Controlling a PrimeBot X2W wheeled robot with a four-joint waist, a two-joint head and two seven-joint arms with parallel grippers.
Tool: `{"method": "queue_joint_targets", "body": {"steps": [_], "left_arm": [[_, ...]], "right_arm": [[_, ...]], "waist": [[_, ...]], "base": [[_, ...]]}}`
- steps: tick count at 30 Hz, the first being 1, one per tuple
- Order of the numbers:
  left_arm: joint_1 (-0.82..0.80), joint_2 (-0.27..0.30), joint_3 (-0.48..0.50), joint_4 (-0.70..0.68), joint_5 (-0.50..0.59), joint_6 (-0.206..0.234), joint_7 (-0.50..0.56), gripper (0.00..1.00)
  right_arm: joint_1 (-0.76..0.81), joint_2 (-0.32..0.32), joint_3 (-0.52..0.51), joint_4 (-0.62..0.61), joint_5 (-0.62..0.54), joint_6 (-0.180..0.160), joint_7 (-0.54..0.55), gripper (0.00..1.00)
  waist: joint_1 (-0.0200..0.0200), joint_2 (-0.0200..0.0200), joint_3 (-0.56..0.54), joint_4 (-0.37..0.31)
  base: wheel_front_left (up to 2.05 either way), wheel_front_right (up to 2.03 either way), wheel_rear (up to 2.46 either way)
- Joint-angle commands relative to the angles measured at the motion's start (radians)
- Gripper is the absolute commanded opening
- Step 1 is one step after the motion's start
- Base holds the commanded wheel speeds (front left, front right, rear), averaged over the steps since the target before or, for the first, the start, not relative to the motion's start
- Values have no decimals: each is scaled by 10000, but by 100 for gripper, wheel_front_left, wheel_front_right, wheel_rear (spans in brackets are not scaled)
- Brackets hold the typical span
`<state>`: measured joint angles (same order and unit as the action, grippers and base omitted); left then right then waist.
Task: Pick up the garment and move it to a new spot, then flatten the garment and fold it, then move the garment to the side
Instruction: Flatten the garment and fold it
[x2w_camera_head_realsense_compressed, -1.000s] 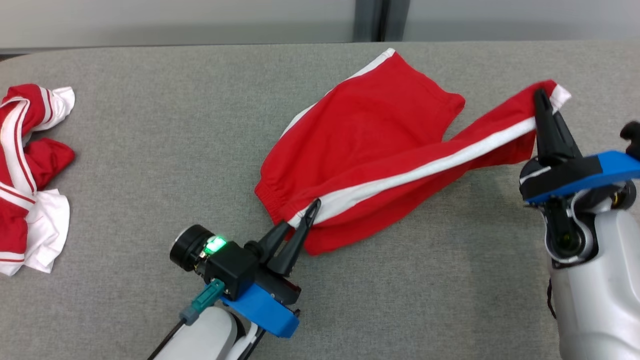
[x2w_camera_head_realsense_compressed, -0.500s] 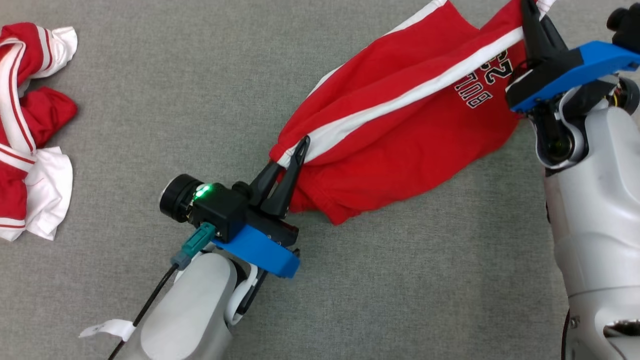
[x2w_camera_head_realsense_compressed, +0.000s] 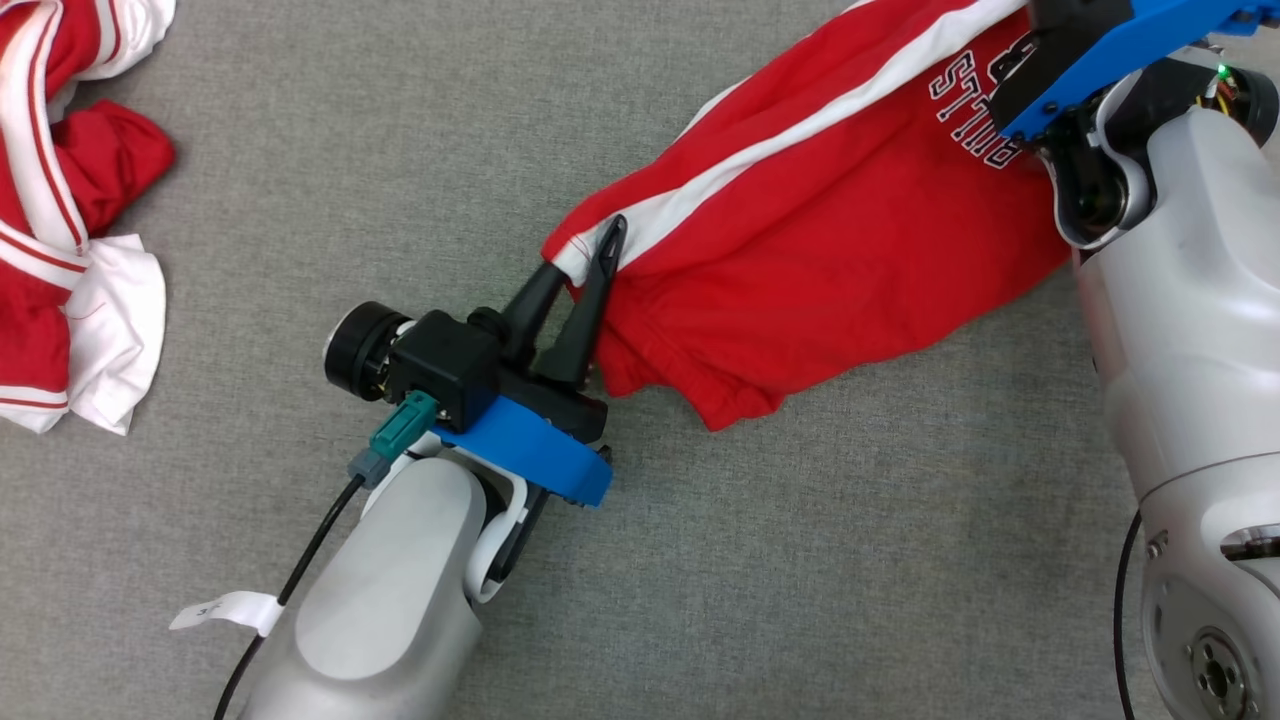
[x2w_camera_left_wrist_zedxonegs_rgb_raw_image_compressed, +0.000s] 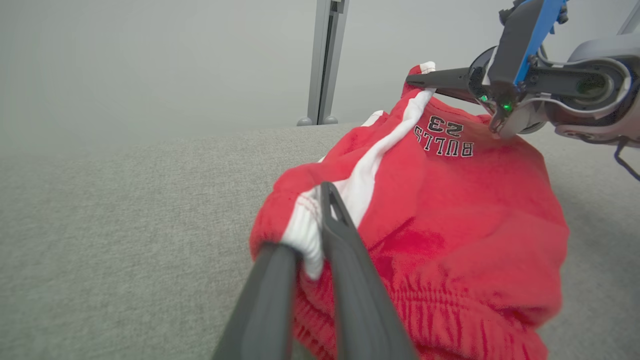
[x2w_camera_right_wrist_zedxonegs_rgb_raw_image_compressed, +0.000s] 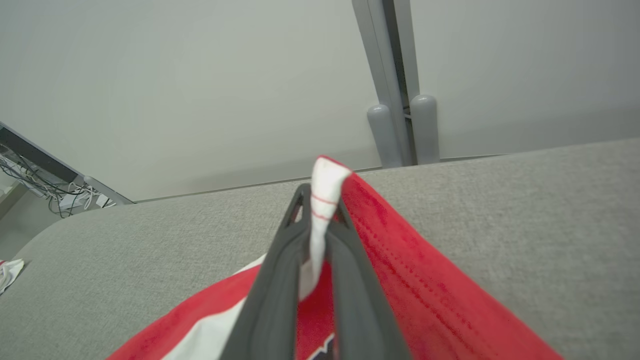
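The garment (x2w_camera_head_realsense_compressed: 820, 230) is a pair of red shorts with a white side stripe and black "BULLS 23" lettering. It hangs stretched between my two grippers above the grey table (x2w_camera_head_realsense_compressed: 300, 150). My left gripper (x2w_camera_head_realsense_compressed: 590, 245) is shut on the waistband corner at the stripe's end; the left wrist view shows that white edge pinched between its fingers (x2w_camera_left_wrist_zedxonegs_rgb_raw_image_compressed: 345, 240). My right gripper (x2w_camera_right_wrist_zedxonegs_rgb_raw_image_compressed: 320, 202) is shut on the white hem corner at the other end of the stripe. The left wrist view has it (x2w_camera_left_wrist_zedxonegs_rgb_raw_image_compressed: 417, 80) at the upper right, higher than the left. The garment's lower fold (x2w_camera_head_realsense_compressed: 735, 405) sags towards the table.
A second red and white garment (x2w_camera_head_realsense_compressed: 70, 200) lies crumpled at the table's left edge. Behind the table stand a pale wall and a grey post (x2w_camera_right_wrist_zedxonegs_rgb_raw_image_compressed: 397, 115). Loose cables (x2w_camera_right_wrist_zedxonegs_rgb_raw_image_compressed: 60, 195) lie off the table's far left corner.
The head camera has tilted down. Both grippers kept their hold and moved lower, and the garment has turned its lettered side into view.
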<state>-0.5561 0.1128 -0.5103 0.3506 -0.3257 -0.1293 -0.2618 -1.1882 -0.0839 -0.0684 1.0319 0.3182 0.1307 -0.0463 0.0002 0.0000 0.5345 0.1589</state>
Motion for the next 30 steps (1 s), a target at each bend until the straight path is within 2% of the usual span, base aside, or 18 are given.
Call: {"method": "queue_joint_targets", "body": {"steps": [1, 7, 16, 22, 23, 30], "left_arm": [[-190, -79, 31, 78, -13, -11, -47, 100], [81, -148, 72, 177, 158, -10, -47, 100], [1392, 83, 576, -440, 662, 9, -47, 100], [2018, 177, 1302, -1082, 837, 194, -47, 100], [2175, 150, 1664, -1400, 896, 289, -47, 100], [2541, -120, 2932, -2250, 1052, 661, -46, 100]], "right_arm": [[-211, -7, 54, 233, -90, 1, -165, 100], [43, -285, 379, 728, 213, 1, -476, 100], [968, -1261, 1484, 655, 743, 1, -857, 100], [1370, -1883, 1889, 713, 945, 1, -905, 100], [1534, -2089, 2066, 742, 975, 1, -941, 100], [1813, -2416, 2502, 887, 1085, 1, -953, 100]], "waist": [[-2, 0, -12, 45], [-2, 0, -323, 132], [-2, 0, -1038, 130], [-2, 0, -1216, 256], [-2, 0, -1238, 313], [-2, 0, -1192, 438]], "base": [[0, 0, 0], [0, 0, 0], [0, 0, 0], [0, 0, 0], [0, 0, 0], [0, 0, 0]]}}
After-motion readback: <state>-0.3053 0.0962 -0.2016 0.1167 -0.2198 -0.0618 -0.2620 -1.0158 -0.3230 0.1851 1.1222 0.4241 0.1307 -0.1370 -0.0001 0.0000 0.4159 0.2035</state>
